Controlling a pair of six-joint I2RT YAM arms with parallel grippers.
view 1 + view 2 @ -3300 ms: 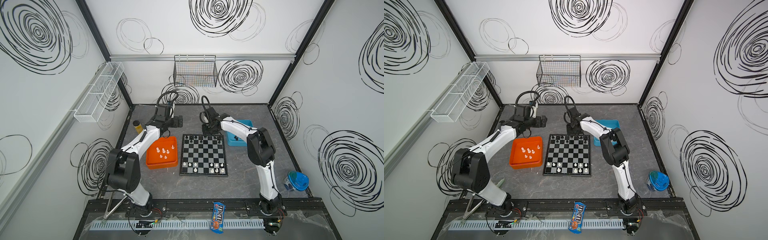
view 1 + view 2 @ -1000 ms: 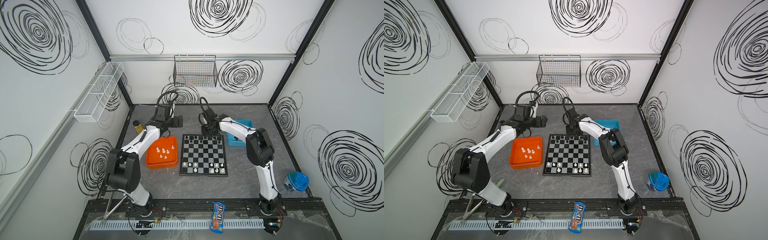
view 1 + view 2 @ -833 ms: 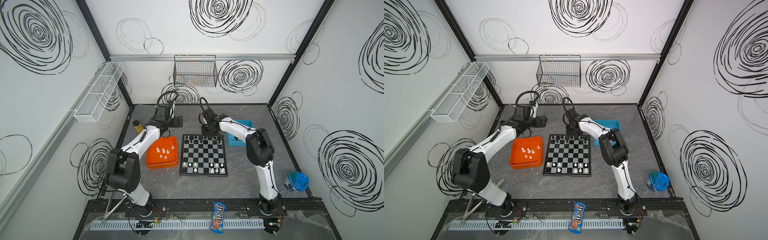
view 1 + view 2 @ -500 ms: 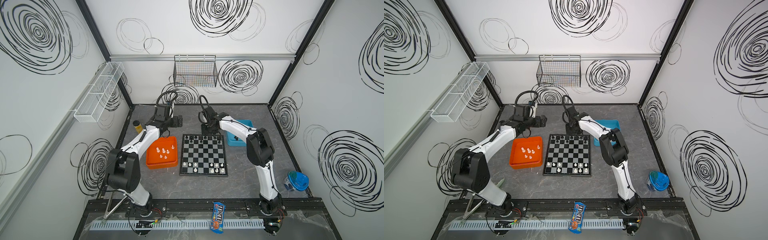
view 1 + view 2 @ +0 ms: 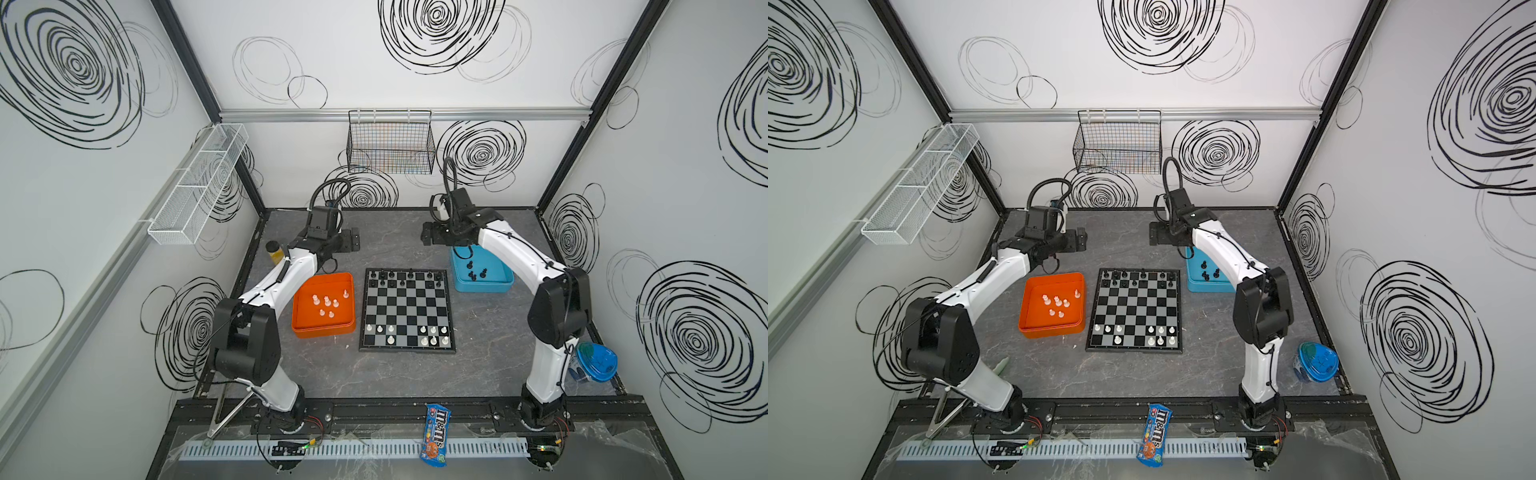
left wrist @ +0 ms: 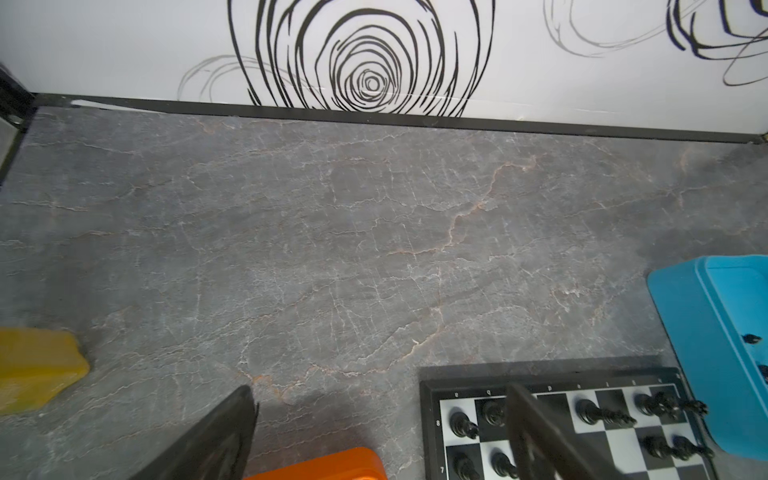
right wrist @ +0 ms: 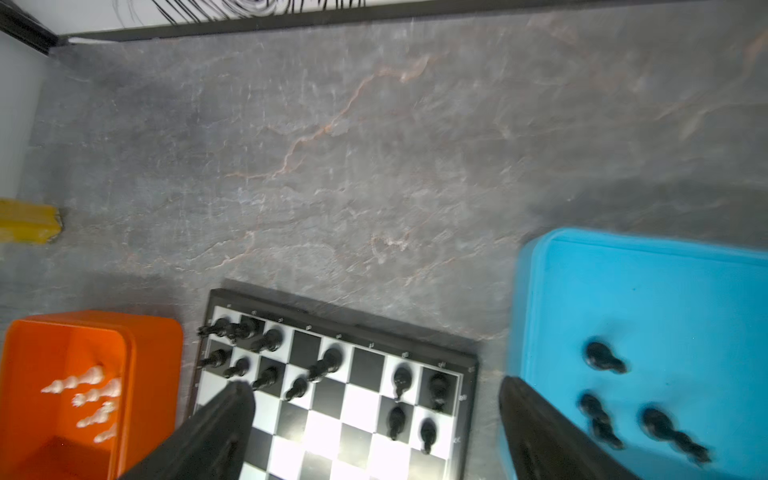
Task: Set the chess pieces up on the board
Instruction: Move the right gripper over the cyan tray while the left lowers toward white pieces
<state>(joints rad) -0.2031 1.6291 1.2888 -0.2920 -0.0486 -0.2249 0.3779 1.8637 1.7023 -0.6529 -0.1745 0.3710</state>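
Three black chess pieces in blue tray: light, slick; I'd pinch mid-stem. Left gripper, right gripper spread, empty.

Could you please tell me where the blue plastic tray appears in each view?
In a top view: blue plastic tray, right of the checked chessboard, far end.
In a top view: likewise.
Left wrist: partly cropped, beside the board.
Right wrist: beside the board, holding black chess pieces.
Shared landmark: the chessboard.

Centre frame, the flat black-and-silver checked chessboard holds black plastic chess pieces along its upper edge and glossy white chess pieces near its lower edge.
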